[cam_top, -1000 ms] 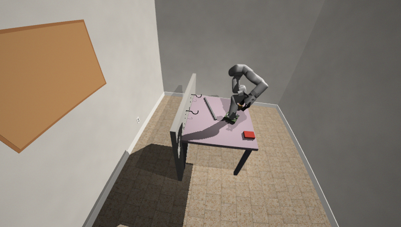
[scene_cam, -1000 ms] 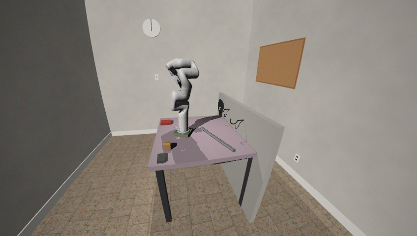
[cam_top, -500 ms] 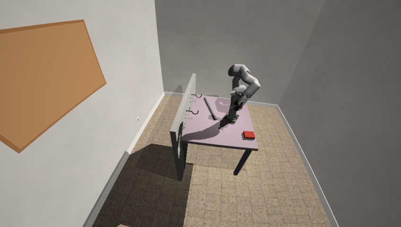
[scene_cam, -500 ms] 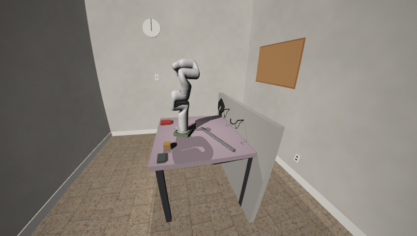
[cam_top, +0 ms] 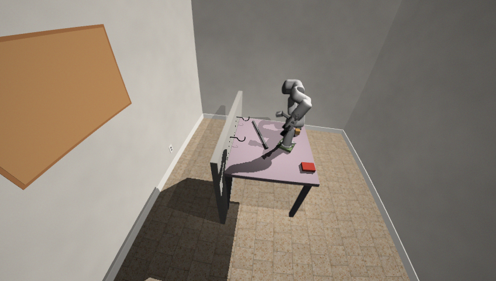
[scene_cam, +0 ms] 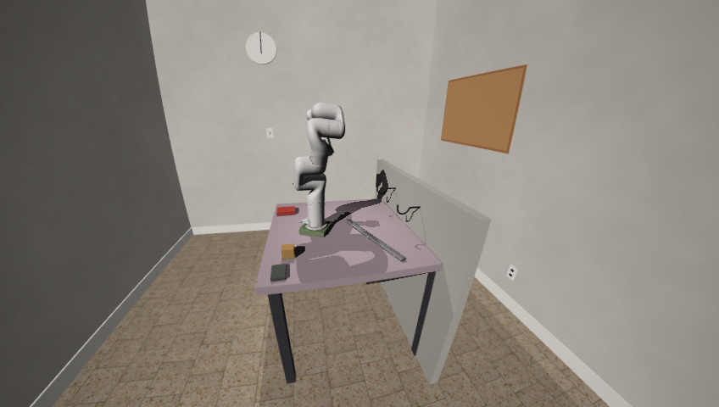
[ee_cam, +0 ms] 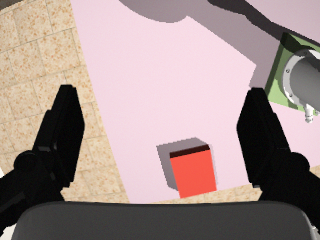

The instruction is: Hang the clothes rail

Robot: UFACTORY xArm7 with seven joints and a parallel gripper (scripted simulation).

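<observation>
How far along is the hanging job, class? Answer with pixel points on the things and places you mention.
Nothing looks done: the rail [cam_top: 259, 134] [scene_cam: 376, 239] lies on the table [cam_top: 271, 174] [scene_cam: 348, 282]. Nothing is in hand; the end effector [ee_cam: 162, 105] is open. Left: grasp the rail, hang it in both hooks, let go.

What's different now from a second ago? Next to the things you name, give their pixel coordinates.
The arm [cam_top: 303, 108] [scene_cam: 319, 136] has swung its forearm and the open gripper [cam_top: 283, 131] [ee_cam: 162, 105] inward, toward the wall panel's side. Nothing was taken hold of or let go. The rail [cam_top: 259, 134] [scene_cam: 376, 239], both hooks [cam_top: 238, 139] [cam_top: 243, 119] and the red block [cam_top: 307, 166] [scene_cam: 286, 211] [ee_cam: 194, 172] stayed put.
</observation>
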